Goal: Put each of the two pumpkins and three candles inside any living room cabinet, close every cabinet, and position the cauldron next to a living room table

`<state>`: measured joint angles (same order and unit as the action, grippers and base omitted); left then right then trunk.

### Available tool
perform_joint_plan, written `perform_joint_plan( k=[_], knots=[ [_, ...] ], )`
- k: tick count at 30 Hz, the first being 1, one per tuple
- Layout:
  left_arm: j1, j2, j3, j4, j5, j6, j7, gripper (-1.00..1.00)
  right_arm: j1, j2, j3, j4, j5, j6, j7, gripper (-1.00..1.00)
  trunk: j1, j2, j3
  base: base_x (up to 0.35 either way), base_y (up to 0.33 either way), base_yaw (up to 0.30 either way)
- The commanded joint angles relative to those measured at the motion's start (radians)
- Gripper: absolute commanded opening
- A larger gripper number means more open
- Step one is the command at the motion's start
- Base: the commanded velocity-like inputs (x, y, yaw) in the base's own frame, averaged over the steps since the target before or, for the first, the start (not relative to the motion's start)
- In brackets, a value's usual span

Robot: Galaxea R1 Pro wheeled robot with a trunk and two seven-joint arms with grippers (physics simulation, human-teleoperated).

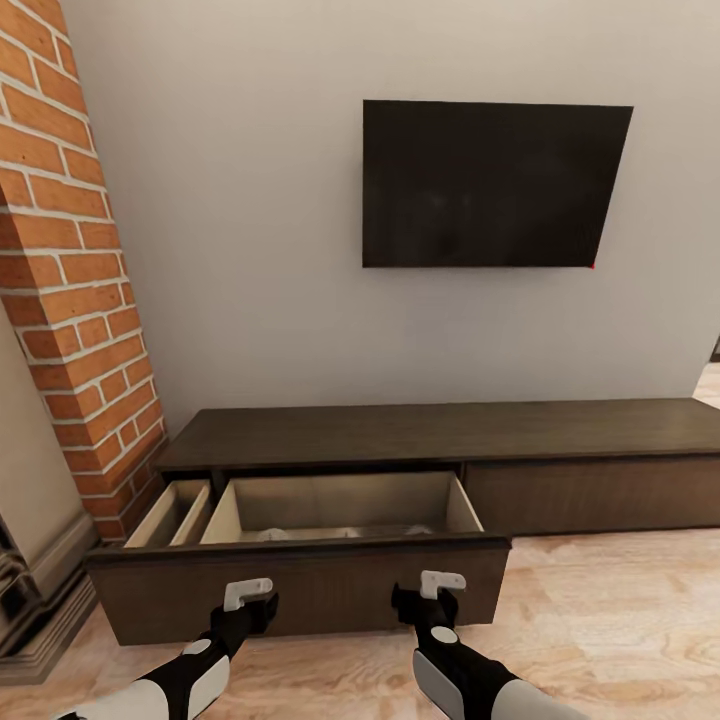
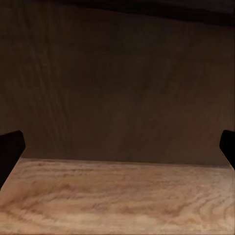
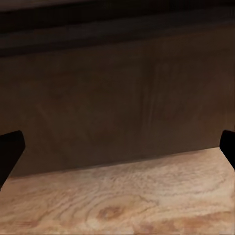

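Note:
The long dark-brown cabinet (image 1: 440, 435) stands against the wall. Its left drawer (image 1: 300, 590) is pulled out, showing a pale beige inside. Small pale rounded shapes (image 1: 272, 534) barely peek over the drawer's front edge; I cannot tell what they are. My left gripper (image 1: 250, 598) and right gripper (image 1: 437, 590) hover low in front of the drawer front, a short gap away. Both are open and empty. Each wrist view faces the dark front above the floor: left gripper (image 2: 117, 152), right gripper (image 3: 117, 152). The pumpkins, candles, cauldron and table are out of view.
A red brick column (image 1: 70, 280) rises at the left, with a grey stone fireplace base (image 1: 30, 600) below it close to the drawer's left end. A dark TV (image 1: 490, 185) hangs on the wall. Light wooden floor (image 1: 610, 620) stretches to the right.

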<state>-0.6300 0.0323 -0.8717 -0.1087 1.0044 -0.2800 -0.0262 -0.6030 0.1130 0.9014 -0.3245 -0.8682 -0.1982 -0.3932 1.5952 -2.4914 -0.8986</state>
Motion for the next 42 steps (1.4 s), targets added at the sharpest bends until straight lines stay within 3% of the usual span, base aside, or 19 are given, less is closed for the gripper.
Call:
perform_joint_plan(
  k=[1,42],
  knots=[
    [0.0,0.001,-0.007,0.0,0.011,-0.003,-0.003,1.0,-0.001,0.0,0.008,0.0,-0.011,-0.006,-0.004,1.0,0.0,0.0,-0.001,0.304,0.0,0.0],
    [0.0,0.001,-0.007,0.0,0.01,-0.003,-0.003,1.0,-0.001,0.0,0.008,-0.001,-0.011,-0.006,-0.004,1.0,0.0,0.0,-0.001,0.226,0.0,0.0]
  ],
)
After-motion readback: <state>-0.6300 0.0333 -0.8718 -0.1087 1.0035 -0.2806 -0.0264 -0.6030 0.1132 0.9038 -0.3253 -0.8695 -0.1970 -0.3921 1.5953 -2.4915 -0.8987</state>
